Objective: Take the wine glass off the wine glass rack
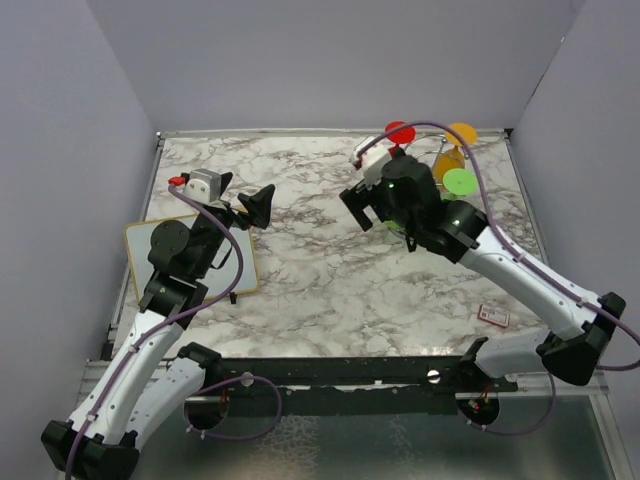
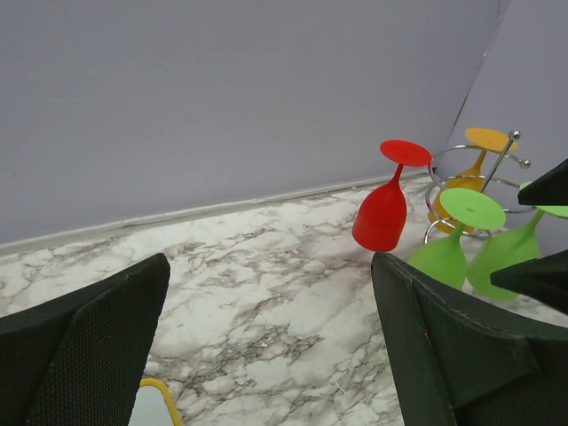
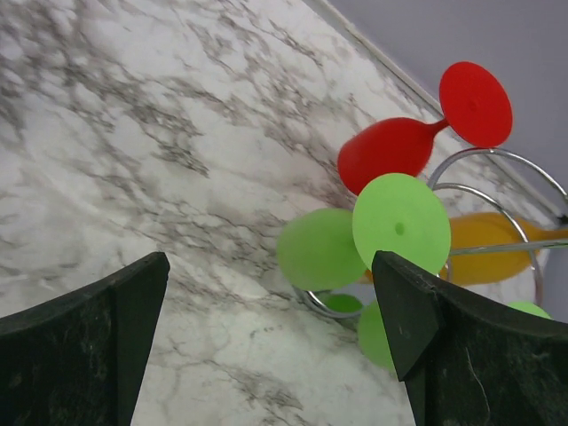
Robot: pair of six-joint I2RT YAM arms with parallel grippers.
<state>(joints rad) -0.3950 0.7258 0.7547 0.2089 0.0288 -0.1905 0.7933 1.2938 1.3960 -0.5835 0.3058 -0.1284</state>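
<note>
Evidently the green wine glass (image 3: 399, 222) hangs inverted, foot caught by the wine glass rack (image 3: 497, 155); right end effector (image 3: 269, 266) spread, empty.

Wine glasses (image 2: 382, 217): I see them around the wine glass rack (image 3: 497, 150), feet up.
Mat (image 1: 138, 247): far left of it.
Card (image 1: 493, 316): before it.

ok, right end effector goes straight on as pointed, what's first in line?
Probably the nearest green wine glass hanging on the wine glass rack, slightly right of its line; depth unclear.
</note>
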